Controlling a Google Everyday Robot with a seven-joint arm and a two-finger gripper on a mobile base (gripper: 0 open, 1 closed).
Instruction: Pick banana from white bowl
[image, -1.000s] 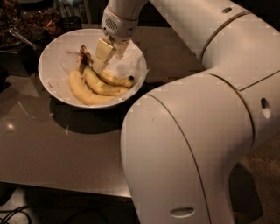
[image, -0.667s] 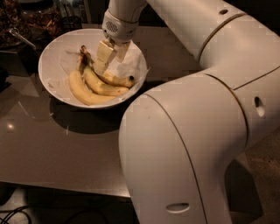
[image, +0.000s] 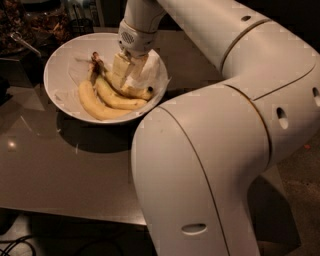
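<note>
The white bowl (image: 60, 60), lined with white paper, stands at the back left of the dark table. Three bananas lie in it side by side. The slim curved banana (image: 136, 93) is the rightmost one, with its blackish tip pointing right and its brownish stem toward the back. My gripper (image: 124, 71) is down inside the bowl, right over the middle of this banana and touching or nearly touching it. It hides part of the banana. A thicker pale banana (image: 97, 107) and a shorter one (image: 117, 100) lie to its left.
My own large white arm (image: 210, 150) fills the right and front of the view and hides the table there. Dark clutter and a black container (image: 30, 30) stand behind the bowl at the back left. The brown table (image: 65, 170) extends toward me.
The gripper has come down a little further into the bowl onto the slim banana. The bananas and the bowl have not moved.
</note>
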